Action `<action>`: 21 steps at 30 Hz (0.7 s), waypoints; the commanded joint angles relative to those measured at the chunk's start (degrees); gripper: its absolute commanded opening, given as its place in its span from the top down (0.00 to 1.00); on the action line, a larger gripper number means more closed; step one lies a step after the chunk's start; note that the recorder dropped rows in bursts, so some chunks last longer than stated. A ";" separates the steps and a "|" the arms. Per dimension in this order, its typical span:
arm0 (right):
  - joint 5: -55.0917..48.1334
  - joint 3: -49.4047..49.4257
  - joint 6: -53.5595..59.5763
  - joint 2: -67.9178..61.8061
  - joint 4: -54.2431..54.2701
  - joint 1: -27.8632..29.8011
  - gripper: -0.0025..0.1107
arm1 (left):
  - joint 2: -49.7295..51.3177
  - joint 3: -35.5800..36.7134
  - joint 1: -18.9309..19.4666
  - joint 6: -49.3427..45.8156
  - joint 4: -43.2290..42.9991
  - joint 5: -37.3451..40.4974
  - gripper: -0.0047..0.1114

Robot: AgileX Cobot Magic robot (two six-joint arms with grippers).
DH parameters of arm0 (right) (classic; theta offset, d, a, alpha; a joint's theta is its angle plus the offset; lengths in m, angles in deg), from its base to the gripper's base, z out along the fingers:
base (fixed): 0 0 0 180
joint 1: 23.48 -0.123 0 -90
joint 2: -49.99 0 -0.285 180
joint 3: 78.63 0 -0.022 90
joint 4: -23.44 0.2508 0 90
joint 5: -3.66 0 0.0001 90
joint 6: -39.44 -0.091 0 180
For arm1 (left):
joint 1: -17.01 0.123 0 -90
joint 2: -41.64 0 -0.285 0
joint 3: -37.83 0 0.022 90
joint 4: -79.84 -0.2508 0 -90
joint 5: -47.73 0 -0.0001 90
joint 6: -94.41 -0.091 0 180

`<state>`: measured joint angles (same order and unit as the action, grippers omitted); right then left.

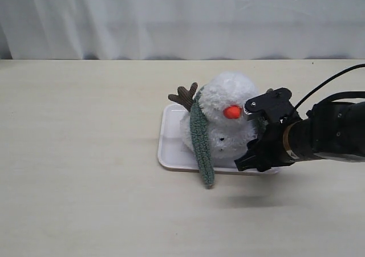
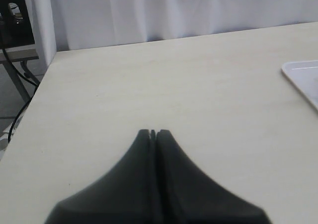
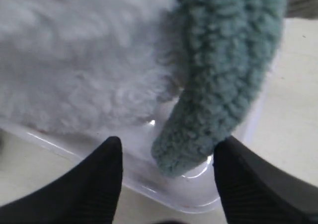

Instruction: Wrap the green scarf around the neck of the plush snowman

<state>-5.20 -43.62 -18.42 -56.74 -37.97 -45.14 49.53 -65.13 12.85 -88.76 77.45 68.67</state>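
The plush snowman (image 1: 228, 97) sits on a white tray (image 1: 170, 137), its orange-red nose (image 1: 231, 112) facing front right. The green scarf (image 1: 201, 140) hangs from its neck down its left side and over the tray's front rim. The scarf's other end (image 3: 223, 85) lies on the tray beside the white body (image 3: 79, 60). My right gripper (image 1: 252, 150) is low at the snowman's right side. In its wrist view the right gripper (image 3: 171, 143) is open, the scarf's rounded tip lying between its fingers unclamped. My left gripper (image 2: 153, 132) is shut and empty over bare table.
A brown twig arm (image 1: 185, 96) sticks out behind the snowman's head. A corner of the tray (image 2: 303, 75) shows in the left wrist view. A white curtain (image 1: 182, 17) backs the far table edge. The left arm is outside the exterior view.
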 commanded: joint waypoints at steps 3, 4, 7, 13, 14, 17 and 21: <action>-5.19 -2.36 -0.44 -2.41 -1.66 0.32 0.57 | -0.10 0.18 0.07 0.05 0.04 -0.64 0.96; -5.42 -2.36 -0.44 -2.70 -1.66 0.32 0.57 | -0.10 0.18 0.07 0.05 0.04 -0.64 0.96; -5.39 -2.36 -1.86 -2.83 -1.66 0.32 0.58 | -0.10 0.18 0.07 0.05 0.04 -0.64 0.96; -5.85 -2.36 -1.96 -2.83 -0.08 0.20 0.90 | -0.10 0.18 0.07 0.05 0.04 -0.64 0.96; -5.44 -2.36 -1.85 -2.70 0.56 0.20 0.94 | -0.10 0.18 0.07 0.05 0.04 -0.64 0.96; -2.77 -1.80 -1.32 -1.54 1.79 0.20 0.94 | -0.10 0.18 0.07 0.05 0.04 -0.64 0.96; 1.95 -0.16 -0.85 1.66 2.67 0.20 0.94 | -0.10 0.18 0.07 0.05 0.04 -0.64 0.96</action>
<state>-6.64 -44.87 -19.71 -57.33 -35.93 -45.14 49.53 -65.13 12.85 -88.76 77.45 68.67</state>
